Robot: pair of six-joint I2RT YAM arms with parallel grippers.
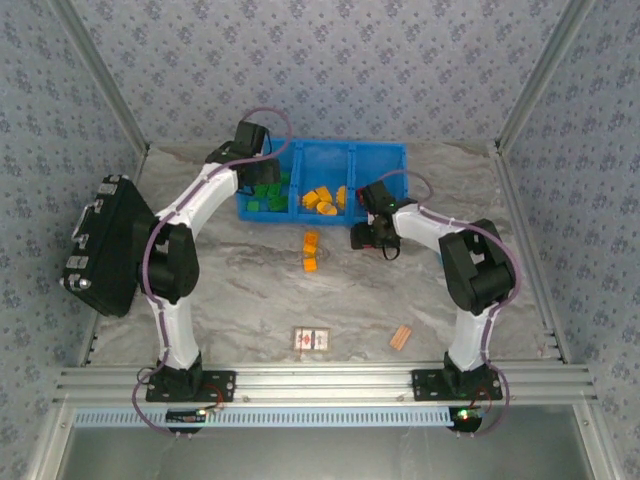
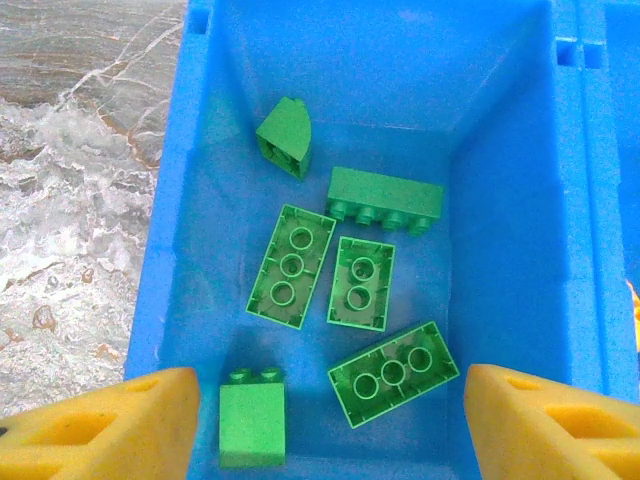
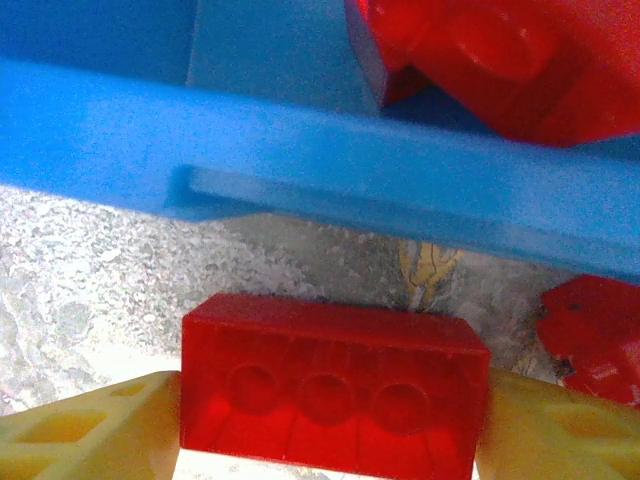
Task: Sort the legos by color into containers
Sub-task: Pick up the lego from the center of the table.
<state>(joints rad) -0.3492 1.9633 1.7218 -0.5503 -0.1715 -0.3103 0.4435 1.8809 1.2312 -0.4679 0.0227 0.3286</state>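
We see the right tool [image 3: 330, 445] closing on a red rectangular plastic brick [image 3: 335, 385] just beside the near wall of the bright blue plastic tray [image 3: 300, 170], a wall it should clear before releasing among the binned red bricks [image 3: 470, 50]; the left tool [image 2: 330, 440] gapes empty above the green bricks [image 2: 291, 265].

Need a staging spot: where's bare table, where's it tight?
Free: middle, between orange bricks and card; far right corner beside the blue bins. Tight: bins' front edge, where right gripper is closing on a red brick.
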